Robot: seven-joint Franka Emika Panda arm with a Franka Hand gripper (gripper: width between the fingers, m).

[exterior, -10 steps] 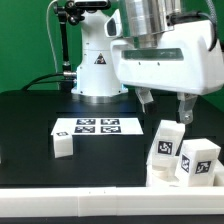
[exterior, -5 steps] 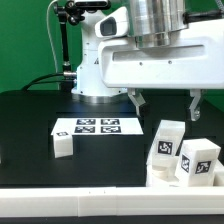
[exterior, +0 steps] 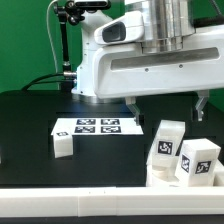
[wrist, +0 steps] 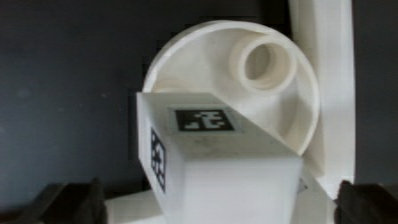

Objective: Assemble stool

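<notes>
As wide as before, the jaws stand spread over a leg block. It overlaps the seat disc.

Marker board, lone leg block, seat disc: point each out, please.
marker board [exterior: 97, 127], exterior view, tagged top face.
lone leg block [exterior: 63, 147], exterior view, front face.
seat disc [wrist: 196, 65], wrist view, flat face beside its hole.

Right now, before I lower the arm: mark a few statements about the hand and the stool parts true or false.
1. The hand is open and holds nothing. True.
2. The marker board lies to the exterior view's right of the two tagged leg blocks. False: it lies to their left.
3. A lone leg block lies near the marker board, on the exterior view's left. True.
4. In the wrist view the seat disc is solid. False: it has a round hole.
</notes>
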